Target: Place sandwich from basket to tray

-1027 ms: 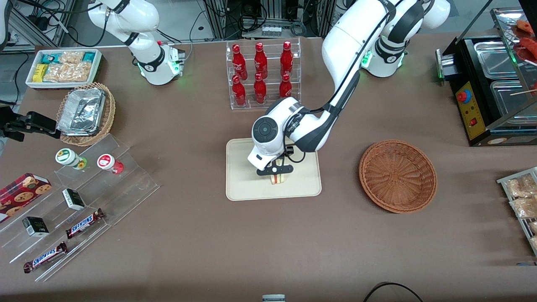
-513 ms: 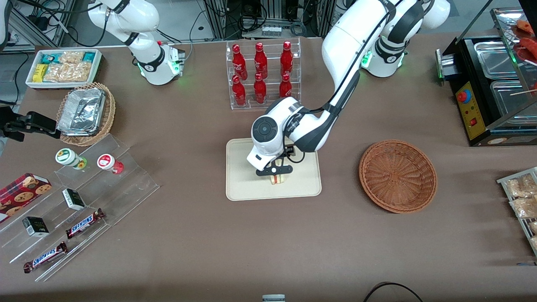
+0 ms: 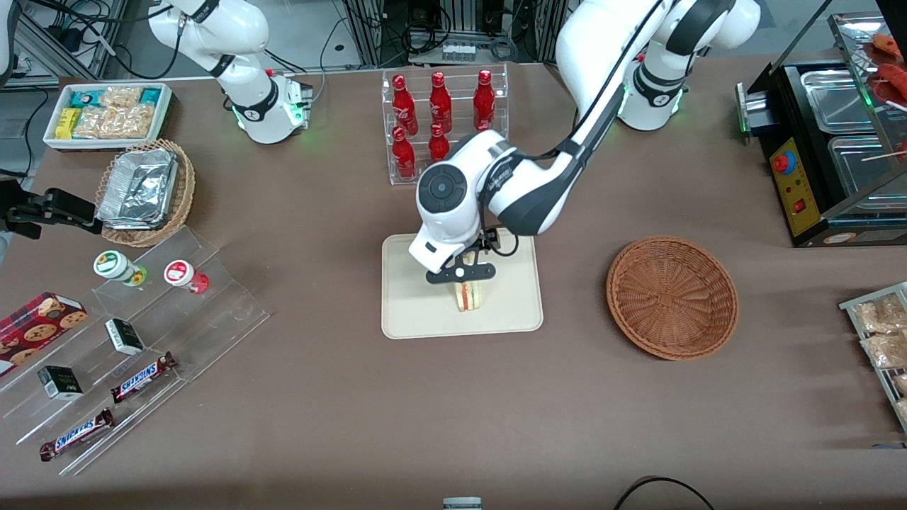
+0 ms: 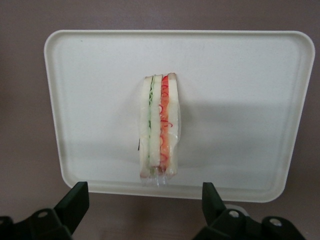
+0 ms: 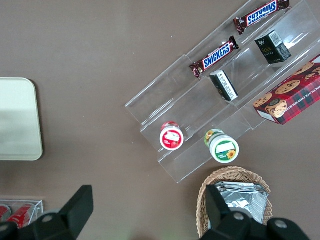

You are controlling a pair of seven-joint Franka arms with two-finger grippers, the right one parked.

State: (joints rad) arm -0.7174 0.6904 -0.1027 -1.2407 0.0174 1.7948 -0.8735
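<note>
The sandwich (image 3: 468, 297), a pale bread wedge with a red and green filling stripe, stands on its edge on the cream tray (image 3: 411, 312). It also shows in the left wrist view (image 4: 160, 125) on the tray (image 4: 240, 100). My left gripper (image 3: 460, 275) hangs open above the sandwich, clear of it, and its fingers (image 4: 75, 200) hold nothing. The reddish-brown wicker basket (image 3: 672, 296) sits empty on the table toward the working arm's end.
A clear rack of red bottles (image 3: 443, 124) stands farther from the front camera than the tray. A clear stepped shelf with snack bars and cups (image 3: 142, 333), a foil-tray basket (image 3: 145, 191) and a white snack bin (image 3: 106, 113) lie toward the parked arm's end. A black food warmer (image 3: 829, 142) stands at the working arm's end.
My left gripper has let go of the sandwich and risen above it. The sandwich stays standing on the tray.
</note>
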